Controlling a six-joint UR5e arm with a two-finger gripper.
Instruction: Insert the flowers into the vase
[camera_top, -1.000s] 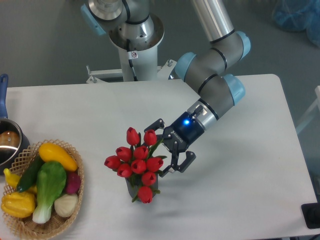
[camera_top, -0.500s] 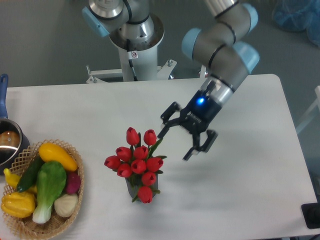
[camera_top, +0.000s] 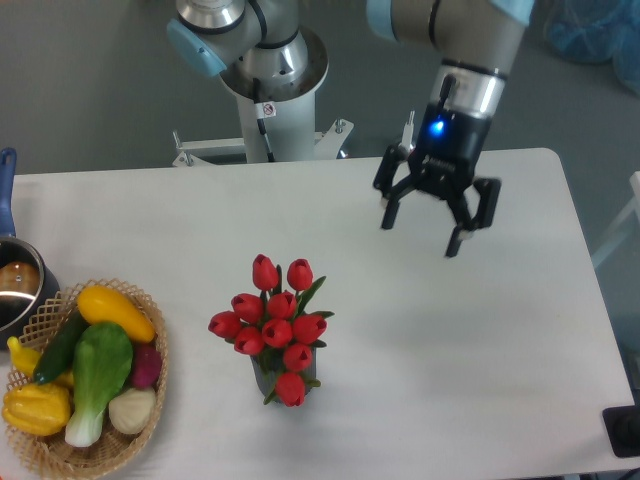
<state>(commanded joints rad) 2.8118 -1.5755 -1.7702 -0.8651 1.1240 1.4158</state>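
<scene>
The flowers (camera_top: 272, 323), a bunch of red tulips with green leaves, stand upright in the vase (camera_top: 262, 375), a small dark grey cylinder mostly hidden beneath the blooms. They sit a little in front of the table's middle. My gripper (camera_top: 422, 238) hangs open and empty well up and to the right of the bunch, clear of it, with its fingers (camera_top: 463, 230) spread and pointing down at the table.
A wicker basket (camera_top: 150, 410) of green, yellow and purple vegetables sits at the front left. A pot (camera_top: 15, 290) with a blue handle stands at the left edge. The robot base (camera_top: 270, 75) rises behind the table's far edge.
My gripper has pulled away up and to the right, rising from beside the bunch. The flowers stay in the vase.
</scene>
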